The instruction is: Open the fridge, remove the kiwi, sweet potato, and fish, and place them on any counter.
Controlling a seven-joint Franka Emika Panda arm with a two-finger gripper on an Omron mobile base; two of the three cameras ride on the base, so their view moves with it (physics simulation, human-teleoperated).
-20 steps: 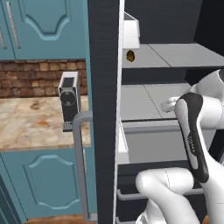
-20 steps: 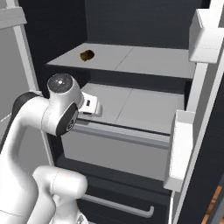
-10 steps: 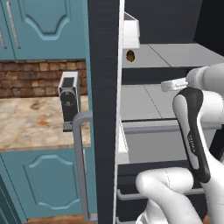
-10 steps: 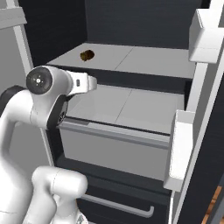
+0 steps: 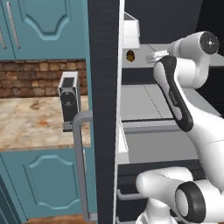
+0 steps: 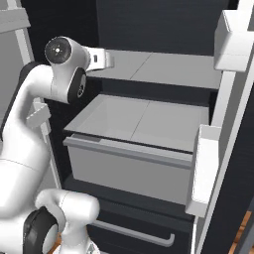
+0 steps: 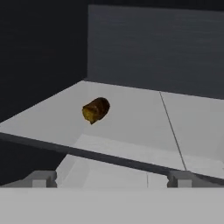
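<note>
Early in the job, judging by the layout. Tall black double-door fridge [image 5: 105,131] already open, its door edge-on in the middle of the left base view, grey shelves and a pale grey drawer [image 6: 129,163] exposed in the right base view. First step done, then.

Nothing removed yet, as far as can be judged. Small oval golden orange-brown sweet potato [image 7: 95,110] lying on its side on the upper grey shelf [image 7: 131,113], towards the dark left wall and well back from the front lip. Same lump visible in the left base view [image 5: 130,55], just past the door edge. Dim and small in both views, so possibly the kiwi instead; the golden tint favours sweet potato.

Two-finger end effector [image 7: 113,178] spread wide, pinching nothing, its dark fingertips [image 7: 41,178] level with the shelf front and aimed along the shelf at the lump. Near it, but apart from it. Hand raised to shelf height in the left base view, pointing at the item from the right.

Left to do: reach in, close on the sweet potato, carry it out and set it on the beige marbled stone-look counter [image 5: 26,127] left of the fridge, beside the small silver-and-black coffee machine [image 5: 69,98]. After that, the same for the kiwi and the red fish. All three deliveries outstanding.
</note>
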